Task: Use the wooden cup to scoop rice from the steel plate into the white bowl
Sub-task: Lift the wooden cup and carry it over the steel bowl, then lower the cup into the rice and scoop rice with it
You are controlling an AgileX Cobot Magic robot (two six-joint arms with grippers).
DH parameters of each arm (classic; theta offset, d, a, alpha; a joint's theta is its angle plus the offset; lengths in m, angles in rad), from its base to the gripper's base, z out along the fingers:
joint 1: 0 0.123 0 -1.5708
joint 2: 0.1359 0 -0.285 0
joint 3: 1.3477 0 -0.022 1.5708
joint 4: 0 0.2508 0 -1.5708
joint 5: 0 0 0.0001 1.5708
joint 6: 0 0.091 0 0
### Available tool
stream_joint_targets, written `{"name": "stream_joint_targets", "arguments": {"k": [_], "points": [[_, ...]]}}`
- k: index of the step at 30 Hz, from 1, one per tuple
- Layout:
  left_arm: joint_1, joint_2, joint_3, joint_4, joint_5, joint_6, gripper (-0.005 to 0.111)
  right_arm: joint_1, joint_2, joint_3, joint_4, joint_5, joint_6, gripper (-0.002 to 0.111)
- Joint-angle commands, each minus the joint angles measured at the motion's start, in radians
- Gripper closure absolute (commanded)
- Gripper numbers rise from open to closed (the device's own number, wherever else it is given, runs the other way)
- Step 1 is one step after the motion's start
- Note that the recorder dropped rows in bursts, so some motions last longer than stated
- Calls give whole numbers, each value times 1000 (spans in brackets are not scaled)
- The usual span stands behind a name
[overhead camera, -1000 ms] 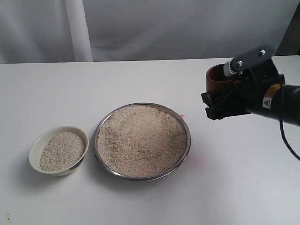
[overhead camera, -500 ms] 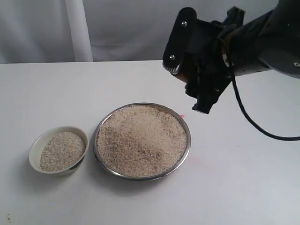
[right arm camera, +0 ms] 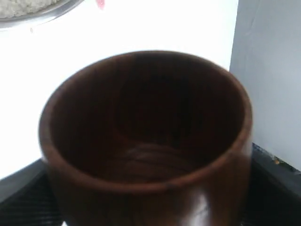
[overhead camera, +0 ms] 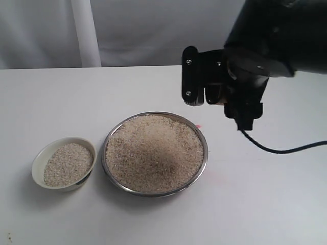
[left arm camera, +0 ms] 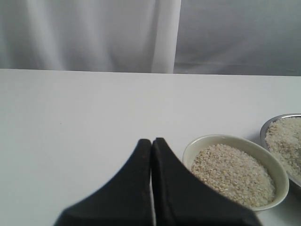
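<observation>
Exterior: my right gripper (overhead camera: pixel 207 91) hangs above the right rim of the steel plate (overhead camera: pixel 104 153), which is heaped with rice (overhead camera: pixel 153 153). The white bowl (overhead camera: pixel 38 158) sits to its left.
Left wrist: my left gripper (left arm camera: pixel 151 146), fingers pressed together, is near the bowl.
Right wrist: jaws are clamped on the wooden cup (right arm camera: pixel 150 122).

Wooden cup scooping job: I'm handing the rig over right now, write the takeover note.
Right gripper holds the wooden cup, apparently empty, raised over the table near the steel plate.
Left gripper shut, empty, near the white bowl.
Plate full of rice; bowl, beside it, partly filled.
Left to do: scoop from plate, pour into bowl.
</observation>
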Motion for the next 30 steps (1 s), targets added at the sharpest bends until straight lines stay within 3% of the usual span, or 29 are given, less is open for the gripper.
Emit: {"name": "stream_joint_targets", "arguments": {"k": [1, 4, 11, 25, 30], "points": [[-5, 0, -6, -6, -7, -2, 107, 66, 119, -105, -111, 46, -19, 101], [-5, 0, -6, -6, -7, -2, 107, 124, 204, -141, -214, 50, -30, 101], [-5, 0, -6, -6, -7, -2, 107, 182, 308, -164, -230, 50, -100, 101], [-5, 0, -6, -6, -7, -2, 107, 187, 432, -164, -291, 57, -123, 101], [-5, 0, -6, -6, -7, -2, 107, 197, 538, -294, -303, 125, -102, 101]]}}
